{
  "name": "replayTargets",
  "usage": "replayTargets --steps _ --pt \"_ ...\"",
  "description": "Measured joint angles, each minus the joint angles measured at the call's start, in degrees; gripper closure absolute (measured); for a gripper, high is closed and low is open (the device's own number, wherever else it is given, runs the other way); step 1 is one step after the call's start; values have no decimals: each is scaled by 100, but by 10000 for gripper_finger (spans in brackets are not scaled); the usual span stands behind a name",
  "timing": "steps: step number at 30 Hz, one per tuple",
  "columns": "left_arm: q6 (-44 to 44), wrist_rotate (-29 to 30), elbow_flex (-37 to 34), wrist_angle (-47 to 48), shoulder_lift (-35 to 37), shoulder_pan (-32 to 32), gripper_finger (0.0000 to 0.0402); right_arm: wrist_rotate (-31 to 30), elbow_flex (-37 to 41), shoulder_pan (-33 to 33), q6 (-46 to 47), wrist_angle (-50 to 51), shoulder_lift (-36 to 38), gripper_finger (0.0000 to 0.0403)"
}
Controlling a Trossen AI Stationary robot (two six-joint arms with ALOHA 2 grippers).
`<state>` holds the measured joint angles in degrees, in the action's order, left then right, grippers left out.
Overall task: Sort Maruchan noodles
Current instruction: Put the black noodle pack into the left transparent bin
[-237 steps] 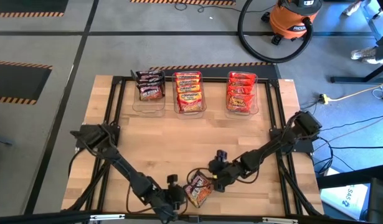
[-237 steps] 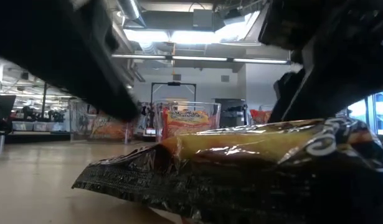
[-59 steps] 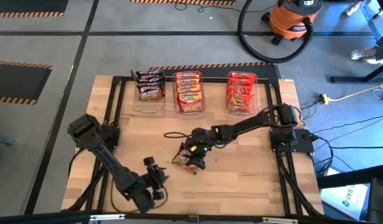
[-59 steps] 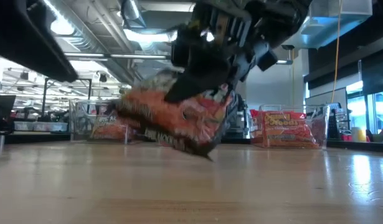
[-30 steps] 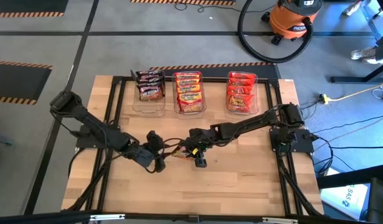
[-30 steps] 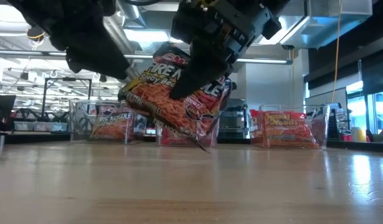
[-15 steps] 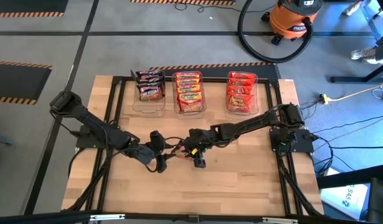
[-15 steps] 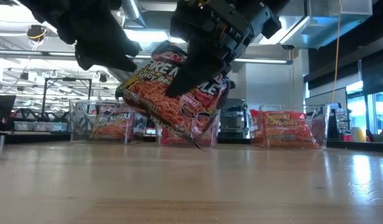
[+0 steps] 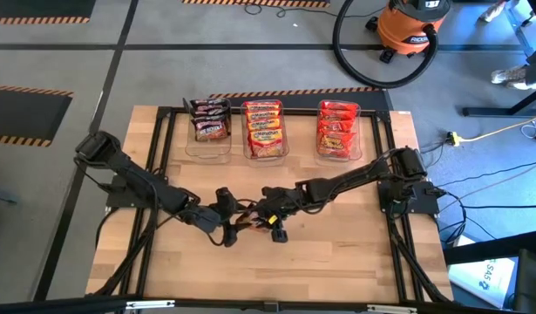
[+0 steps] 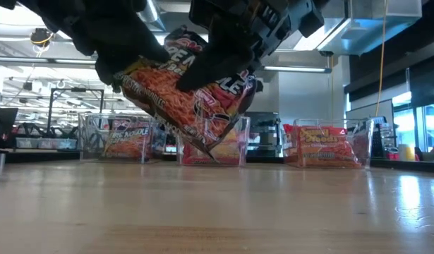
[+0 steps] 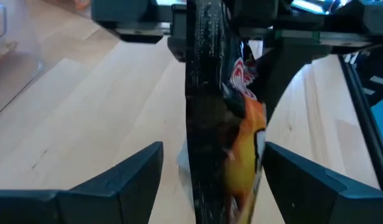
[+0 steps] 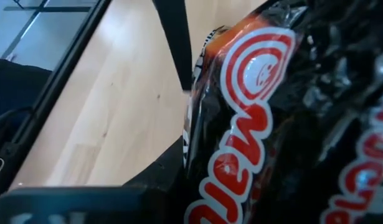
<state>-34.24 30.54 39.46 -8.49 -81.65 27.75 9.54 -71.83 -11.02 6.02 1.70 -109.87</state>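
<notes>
High view: the right gripper [image 9: 269, 208] and the left gripper [image 9: 222, 215] met over the middle of the table [image 9: 337, 253], with a dark noodle packet [image 9: 247, 215] between them. Three clear tubs stood along the far edge: a left tub [image 9: 207, 150] with dark packets, a middle tub [image 9: 264, 153] with orange-yellow ones, a right tub [image 9: 339, 155] with red ones.

Low view: the packet [image 10: 185, 88] hung tilted, clear of the tabletop, its noodle picture facing the camera. The right gripper [image 10: 234, 46] was clenched on its upper edge; the left gripper [image 10: 125, 49] was at the packet's other upper corner, though whether it touched could not be told here.

Left wrist view: the left fingers [image 11: 126, 180] stood spread wide apart, released, with the packet [image 11: 213, 137] edge-on in the gap and touching neither. The right gripper [image 11: 207, 22] held the packet's far end.

Right wrist view: the packet [image 12: 272, 124] filled the right half of the frame, its logo close up; a right finger showed beside it.

Step in hand: judged a mid-air handover of one dark packet, right arm to left.

Next move: likely the left fingers must close on the packet before the right lets go; the left tub looks the matching destination.
</notes>
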Motion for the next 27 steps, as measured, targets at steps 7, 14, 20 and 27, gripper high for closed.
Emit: replayTargets --steps 7,14,20,27 --pt "5 -176 0 -439 -276 -101 135 -31 7 -70 15 -177 -10 295" --pt "35 -343 0 -505 -296 -113 191 5 7 -61 125 -188 -10 294" --pt "80 -592 0 -516 -294 -178 262 12 7 -63 91 -179 -10 291" --pt "341 -703 0 -586 -267 -184 277 306 -425 -59 17 1022 235 224"
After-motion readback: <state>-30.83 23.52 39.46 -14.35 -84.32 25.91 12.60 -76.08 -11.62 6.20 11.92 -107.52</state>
